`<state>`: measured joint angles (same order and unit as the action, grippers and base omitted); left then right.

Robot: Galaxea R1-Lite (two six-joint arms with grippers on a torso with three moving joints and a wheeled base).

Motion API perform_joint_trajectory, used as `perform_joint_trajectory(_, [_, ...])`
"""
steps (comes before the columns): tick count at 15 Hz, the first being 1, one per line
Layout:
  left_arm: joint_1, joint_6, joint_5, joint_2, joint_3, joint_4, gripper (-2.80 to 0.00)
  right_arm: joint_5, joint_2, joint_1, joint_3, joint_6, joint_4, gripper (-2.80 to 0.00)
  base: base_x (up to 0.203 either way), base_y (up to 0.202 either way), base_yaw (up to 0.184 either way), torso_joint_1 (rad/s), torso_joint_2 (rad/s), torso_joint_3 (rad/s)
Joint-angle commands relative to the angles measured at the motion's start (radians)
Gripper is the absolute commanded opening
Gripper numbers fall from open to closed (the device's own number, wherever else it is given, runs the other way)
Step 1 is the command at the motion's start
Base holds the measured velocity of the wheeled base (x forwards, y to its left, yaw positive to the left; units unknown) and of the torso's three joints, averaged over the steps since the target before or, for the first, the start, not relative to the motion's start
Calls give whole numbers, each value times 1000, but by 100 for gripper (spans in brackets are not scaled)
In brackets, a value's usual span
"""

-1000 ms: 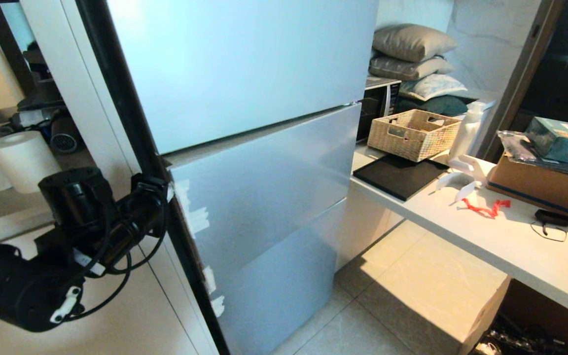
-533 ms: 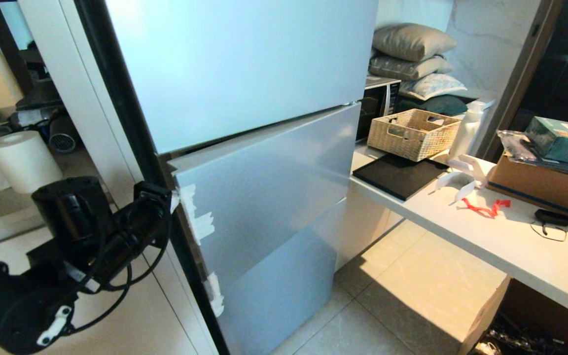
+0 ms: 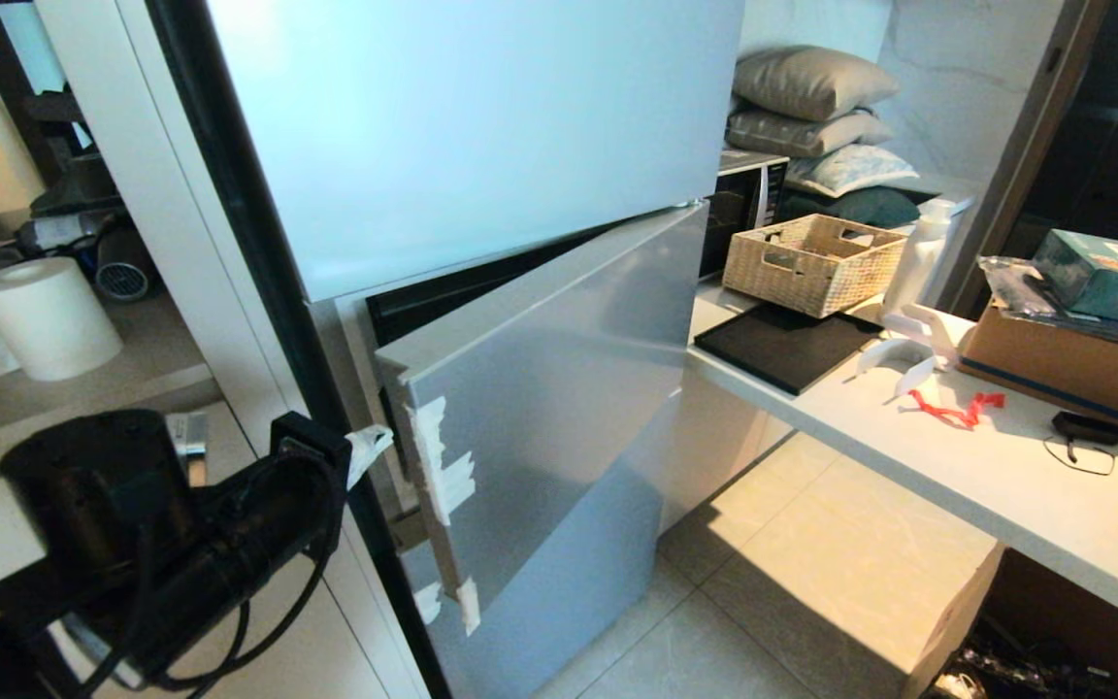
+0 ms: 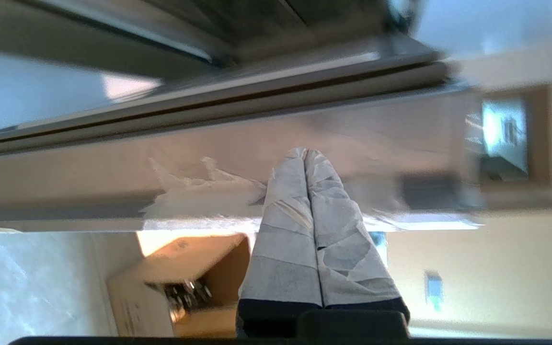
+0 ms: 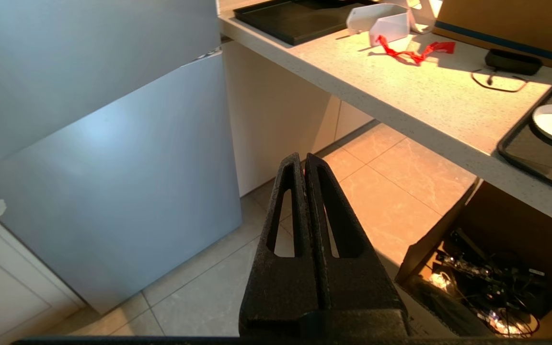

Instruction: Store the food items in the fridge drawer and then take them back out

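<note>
fridge (image 3: 481,146): silver-blue, middle door (image 3: 559,388) ajar, white tape on edge | left gripper (image 4: 304,155): closed, beside door edge | right gripper (image 5: 303,160): closed

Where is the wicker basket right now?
Head view, right side: the woven wicker basket sits on the white counter, beside the black tray.

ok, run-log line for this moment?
stage: opening fridge | middle door: ajar | left gripper: shut, at door edge | right gripper: shut, parked
</note>
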<state>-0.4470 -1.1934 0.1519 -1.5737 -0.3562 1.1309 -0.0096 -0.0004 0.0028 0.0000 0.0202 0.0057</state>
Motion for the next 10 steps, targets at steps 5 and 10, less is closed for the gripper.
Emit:
perform_joint_trajectory(5, [-189, -4, 2, 221, 87, -3, -280, 0, 2, 0, 0, 0, 0, -280, 0, 0, 0, 0, 0, 0])
perform_joint_trajectory(10, [-187, 350, 10, 308, 73, -18, -280, 0, 0, 0, 0, 0, 0, -280, 0, 0, 0, 0, 0, 0])
